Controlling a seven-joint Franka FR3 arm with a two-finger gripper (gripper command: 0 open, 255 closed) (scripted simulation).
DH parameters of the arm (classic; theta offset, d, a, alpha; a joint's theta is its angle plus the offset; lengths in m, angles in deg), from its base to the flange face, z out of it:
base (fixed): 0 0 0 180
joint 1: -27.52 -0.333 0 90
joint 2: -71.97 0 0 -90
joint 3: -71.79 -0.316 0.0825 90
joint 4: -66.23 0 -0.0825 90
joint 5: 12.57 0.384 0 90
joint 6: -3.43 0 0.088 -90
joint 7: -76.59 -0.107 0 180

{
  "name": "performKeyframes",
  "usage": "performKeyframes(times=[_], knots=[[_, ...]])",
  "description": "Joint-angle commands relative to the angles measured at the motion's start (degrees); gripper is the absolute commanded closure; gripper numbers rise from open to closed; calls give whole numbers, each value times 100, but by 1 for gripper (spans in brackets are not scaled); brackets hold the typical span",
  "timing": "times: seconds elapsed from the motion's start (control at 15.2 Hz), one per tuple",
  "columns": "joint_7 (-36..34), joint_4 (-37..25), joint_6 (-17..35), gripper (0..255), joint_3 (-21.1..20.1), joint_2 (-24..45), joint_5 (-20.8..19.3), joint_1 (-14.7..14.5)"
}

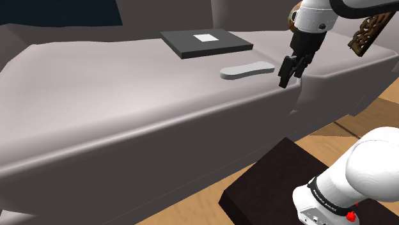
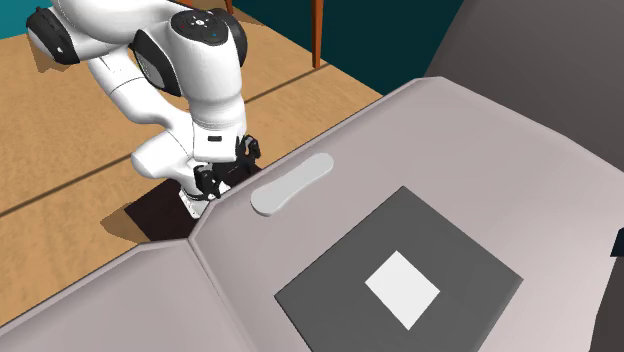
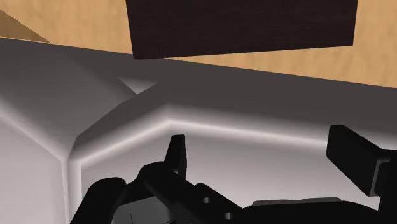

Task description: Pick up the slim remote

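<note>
The slim remote (image 1: 246,69) (image 2: 292,183) is a pale grey, rounded bar lying flat on a grey cushioned seat (image 1: 128,96), close to its front edge. My black gripper (image 1: 289,73) (image 2: 225,178) hangs just beyond the remote's end, over the seat's edge on the stand's side, pointing down. In the wrist view the gripper (image 3: 264,156) is open, its two fingers (image 3: 177,153) standing wide apart with nothing between them, over the seat's rounded corner. The remote lies apart from the fingers.
A dark flat square with a white patch (image 1: 204,42) (image 2: 400,275) lies on the seat behind the remote. The dark stand (image 1: 275,185) (image 3: 242,25) sits on a wooden floor (image 2: 60,150) below the seat's edge. A brown carved object (image 1: 367,32) shows at the shoulder view's upper right.
</note>
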Motion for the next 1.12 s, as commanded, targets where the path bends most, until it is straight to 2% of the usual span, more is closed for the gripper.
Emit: performKeyframes(times=[0.0, 0.33, 0.79, 1.06], knots=[[0, 0, 0, 0, 0, 0, 0, 0], [2687, -986, 150, 0, 611, 1029, -131, -900], [6382, -2416, -136, 0, 1084, 2172, 151, -2073], [6549, -2199, 67, 0, 1097, 2164, 164, -2114]])
